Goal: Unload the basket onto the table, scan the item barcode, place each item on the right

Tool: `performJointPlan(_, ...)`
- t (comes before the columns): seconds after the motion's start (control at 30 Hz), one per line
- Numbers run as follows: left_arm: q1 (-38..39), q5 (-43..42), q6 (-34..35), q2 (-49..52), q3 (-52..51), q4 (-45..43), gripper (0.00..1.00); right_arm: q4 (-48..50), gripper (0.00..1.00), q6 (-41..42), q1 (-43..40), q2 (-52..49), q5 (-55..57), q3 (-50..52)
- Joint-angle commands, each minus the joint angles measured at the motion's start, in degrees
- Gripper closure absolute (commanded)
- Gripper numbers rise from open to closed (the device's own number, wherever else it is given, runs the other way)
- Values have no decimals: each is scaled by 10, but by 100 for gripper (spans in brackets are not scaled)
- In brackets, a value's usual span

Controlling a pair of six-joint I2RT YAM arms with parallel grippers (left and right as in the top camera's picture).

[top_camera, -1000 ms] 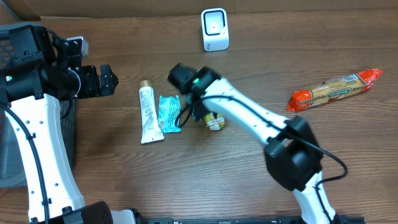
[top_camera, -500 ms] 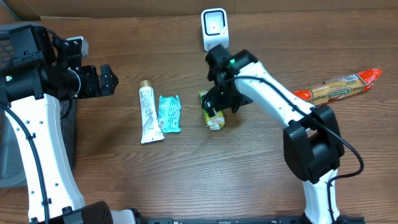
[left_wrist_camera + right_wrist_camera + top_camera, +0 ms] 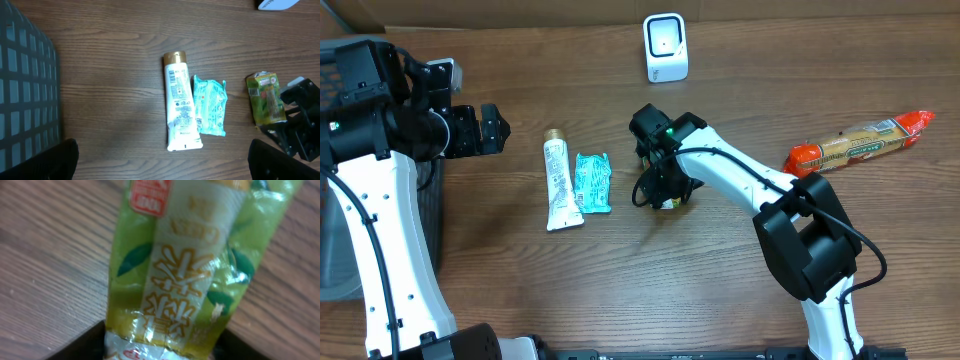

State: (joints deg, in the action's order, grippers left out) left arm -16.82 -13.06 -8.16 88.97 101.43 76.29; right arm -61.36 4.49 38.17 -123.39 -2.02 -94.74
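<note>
The item, a green snack packet [image 3: 185, 265], lies flat on the wooden table; only its lower end [image 3: 667, 202] shows under my right arm from overhead. My right gripper [image 3: 662, 185] is down on it, and the right wrist view shows the two dark fingers [image 3: 80, 347] still closing on both sides of the packet. The packet [image 3: 266, 97] also appears in the left wrist view. The white barcode scanner [image 3: 666, 47] stands at the table's back edge. My left gripper [image 3: 490, 128] hovers at the far left, wide open and empty.
A white tube with a gold cap [image 3: 558, 185] and a teal packet [image 3: 592, 182] lie side by side left of the green packet. A long orange-red biscuit pack [image 3: 858, 143] lies at the right. A dark mesh basket [image 3: 25, 90] sits at the left edge.
My right gripper has swung back from beside the scanner, dropped onto the green packet and narrowed its jaws around it. The left arm has not moved.
</note>
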Motion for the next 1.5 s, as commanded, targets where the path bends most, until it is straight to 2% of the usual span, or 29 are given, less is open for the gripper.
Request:
performJointPlan(0.0,1,1,-15,3,6,-1,0,2,57,-1,-4,-4,11,3)
performJointPlan(0.07,1,1,-15,3,6,-1,0,3,65,-1,-4,-4,11,3)
performJointPlan(0.17,1,1,-15,3,6,0,0,3,65,-1,-3,-4,11,3)
performJointPlan(0.2,1,1,-15,3,6,-1,0,3,62,-1,-3,-4,11,3)
performJointPlan(0.3,1,1,-15,3,6,-1,0,6,38,-8,-3,-4,11,3)
performJointPlan(0.37,1,2,-15,3,6,-1,0,18,31,-32,-3,-8,11,3)
performJointPlan(0.5,1,2,-15,3,6,-1,0,27,27,-52,-3,-23,10,3)
performJointPlan(0.7,1,2,-15,3,6,0,0,19,47,-65,-5,-36,11,2)
performJointPlan(0.8,1,2,-15,3,6,-1,0,17,63,-65,-6,-37,8,2)
performJointPlan(0.87,1,1,-15,3,6,-1,0,10,77,-64,-8,-37,4,-5)
performJointPlan(0.93,1,1,-15,3,6,-1,1,3,84,-64,-10,-36,-5,-17)
performJointPlan(1.03,1,2,-15,3,6,-1,0,-14,85,-60,-11,-36,-12,-36)
performJointPlan(1.17,1,2,-15,3,6,0,1,-44,96,-61,-21,-33,-93,-80)
performJointPlan(1.33,1,1,-15,3,6,-1,1,-94,96,-71,-54,-12,-193,-160)
performJointPlan(1.47,1,2,-15,3,6,0,1,-150,96,-110,-101,6,-328,-253)
